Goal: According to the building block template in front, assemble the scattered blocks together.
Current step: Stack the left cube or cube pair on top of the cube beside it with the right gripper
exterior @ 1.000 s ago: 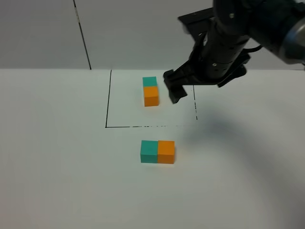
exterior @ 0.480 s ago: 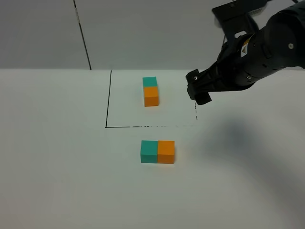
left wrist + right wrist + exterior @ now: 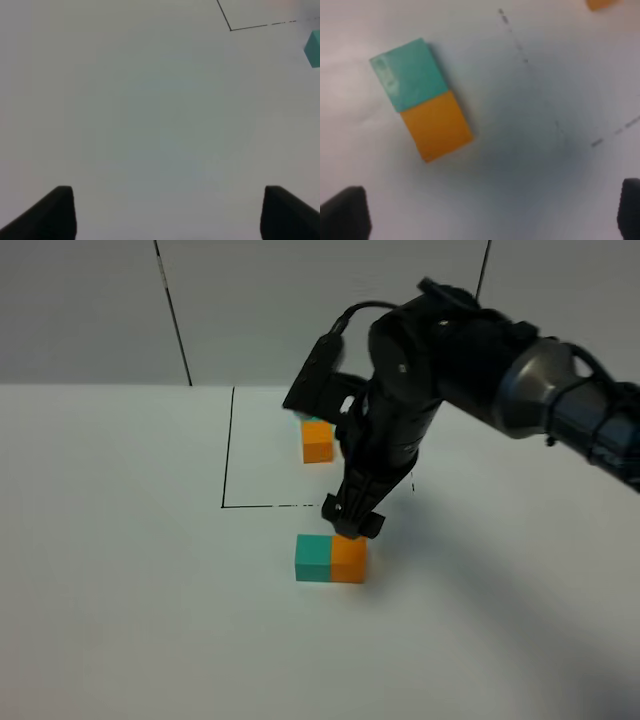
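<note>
The scattered teal cube (image 3: 313, 558) and orange cube (image 3: 349, 561) sit side by side and touching on the white table, in front of the framed area. The template's orange cube (image 3: 317, 443) shows inside the black-line rectangle (image 3: 227, 455); its teal cube is almost hidden behind my right arm. My right gripper (image 3: 352, 524) hangs well above the scattered orange cube. In the right wrist view it (image 3: 487, 215) is open and empty, with the teal cube (image 3: 407, 75) and orange cube (image 3: 436, 125) beyond it. My left gripper (image 3: 172, 212) is open over bare table, with the teal cube (image 3: 314, 47) at the frame edge.
The white table (image 3: 120, 590) spreads wide around the cubes. A grey wall (image 3: 90, 310) stands at the back. My right arm (image 3: 440, 360) reaches across the framed area from the back right.
My right arm has swung from the back right, forward and down, and its gripper now hangs over the scattered orange cube. The cubes have not moved.
</note>
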Controlling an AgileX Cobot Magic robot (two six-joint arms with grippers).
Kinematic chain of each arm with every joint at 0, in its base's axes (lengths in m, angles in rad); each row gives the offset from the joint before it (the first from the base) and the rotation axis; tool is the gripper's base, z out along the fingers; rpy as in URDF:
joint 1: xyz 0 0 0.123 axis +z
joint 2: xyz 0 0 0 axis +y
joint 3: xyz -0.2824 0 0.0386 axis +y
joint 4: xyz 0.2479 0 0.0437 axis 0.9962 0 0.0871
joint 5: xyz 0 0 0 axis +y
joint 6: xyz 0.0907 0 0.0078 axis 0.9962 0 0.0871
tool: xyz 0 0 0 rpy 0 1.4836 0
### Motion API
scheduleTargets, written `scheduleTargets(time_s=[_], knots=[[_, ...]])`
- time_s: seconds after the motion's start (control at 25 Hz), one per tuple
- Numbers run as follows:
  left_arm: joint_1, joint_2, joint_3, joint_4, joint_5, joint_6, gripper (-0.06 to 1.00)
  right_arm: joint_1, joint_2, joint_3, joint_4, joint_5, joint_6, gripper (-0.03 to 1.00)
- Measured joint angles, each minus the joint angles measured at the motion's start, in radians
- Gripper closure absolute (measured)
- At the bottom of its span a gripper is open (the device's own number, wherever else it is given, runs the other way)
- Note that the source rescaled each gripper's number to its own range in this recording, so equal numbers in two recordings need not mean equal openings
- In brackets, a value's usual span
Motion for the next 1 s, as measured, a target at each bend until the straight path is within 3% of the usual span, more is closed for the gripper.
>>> scheduleTargets(time_s=[0.32,1.0], knots=[[0.0,0.0,0.0,0.0,0.0,0.0,0.3,0.029,0.217,-0.151,0.037,0.047,-0.058,-0.03],[0.0,0.0,0.0,0.0,0.0,0.0,0.3,0.055,0.321,-0.157,-0.02,0.022,-0.081,0.01]])
